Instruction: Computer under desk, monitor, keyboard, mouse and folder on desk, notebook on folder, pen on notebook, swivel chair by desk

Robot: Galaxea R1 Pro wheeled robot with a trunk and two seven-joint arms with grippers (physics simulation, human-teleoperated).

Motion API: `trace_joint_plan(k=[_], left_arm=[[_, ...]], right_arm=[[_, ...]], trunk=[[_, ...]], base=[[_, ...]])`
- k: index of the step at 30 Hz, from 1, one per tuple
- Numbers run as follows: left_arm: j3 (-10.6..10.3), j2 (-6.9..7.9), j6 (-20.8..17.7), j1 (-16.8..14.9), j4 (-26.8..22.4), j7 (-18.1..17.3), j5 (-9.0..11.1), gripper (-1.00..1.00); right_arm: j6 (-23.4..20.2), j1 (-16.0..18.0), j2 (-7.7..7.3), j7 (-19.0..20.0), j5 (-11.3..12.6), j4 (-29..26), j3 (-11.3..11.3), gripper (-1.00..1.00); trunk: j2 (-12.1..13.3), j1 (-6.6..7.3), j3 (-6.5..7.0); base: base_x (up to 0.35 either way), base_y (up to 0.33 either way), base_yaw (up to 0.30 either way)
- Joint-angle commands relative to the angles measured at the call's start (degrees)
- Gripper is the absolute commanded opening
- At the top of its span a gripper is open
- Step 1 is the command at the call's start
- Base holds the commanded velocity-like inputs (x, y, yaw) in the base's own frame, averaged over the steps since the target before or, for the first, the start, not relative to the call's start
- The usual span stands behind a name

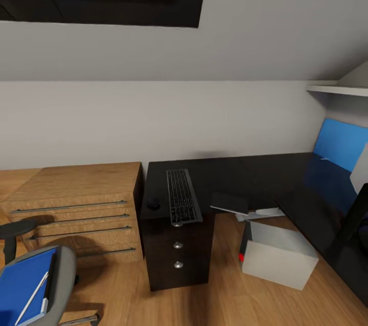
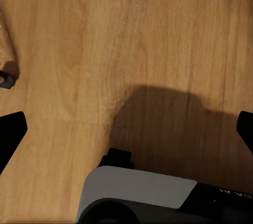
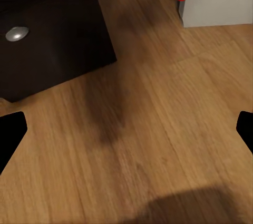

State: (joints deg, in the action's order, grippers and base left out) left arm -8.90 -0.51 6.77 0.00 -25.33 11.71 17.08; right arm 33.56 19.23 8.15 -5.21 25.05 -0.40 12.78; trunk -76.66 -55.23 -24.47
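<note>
Nearest, at near left, the folder (image 1: 23, 285) lies on the swivel chair (image 1: 64, 264), its long axis running near-to-far; the left arm seems closer. Both grippers' fingers stand apart over bare floor (image 3: 147, 145).

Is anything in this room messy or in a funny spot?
Yes. The blue folder lies on the swivel chair seat with the pen on it, not on the desk. The notebook pokes over the desk's edge. The keyboard overhangs the front edge a little too.
</note>
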Motion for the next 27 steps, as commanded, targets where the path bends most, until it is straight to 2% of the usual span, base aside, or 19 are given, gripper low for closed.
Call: trace_joint_plan(k=[1, 15, 20, 27], left_arm=[[-0.5, 0.16, 0.2, 0.0, 0.0, 0.4, 0.7, 1.00], [-0.3, 0.79, 0.4, 0.1, 2.1, 0.3, 0.9, 1.00], [-0.3, 0.75, 0.5, 0.1, 2.1, 0.3, 0.9, 1.00], [-0.3, 0.63, 0.5, 0.1, 2.1, 0.3, 0.8, 1.00]], right_arm=[[0.1, 0.0, 0.00, -0.4, 0.2, 0.0, 0.5, 1.00], [0.1, 0.0, -0.15, -0.2, 0.1, 0.0, 0.5, 1.00], [0.1, 0.0, -0.16, -0.2, 0.0, 0.0, 0.5, 1.00], [0.1, 0.0, -0.16, -0.2, -0.1, -0.1, 0.5, 1.00]], trunk=[[0.4, 0.23, 0.13], [6.0, 3.30, 2.65], [8.0, 4.40, 3.55], [10.8, 5.94, 4.80]], base=[[0.000, 0.000, 0.000], [-0.003, -0.005, 0.000], [-0.137, -0.244, 0.082], [-0.151, -0.285, 0.239]])
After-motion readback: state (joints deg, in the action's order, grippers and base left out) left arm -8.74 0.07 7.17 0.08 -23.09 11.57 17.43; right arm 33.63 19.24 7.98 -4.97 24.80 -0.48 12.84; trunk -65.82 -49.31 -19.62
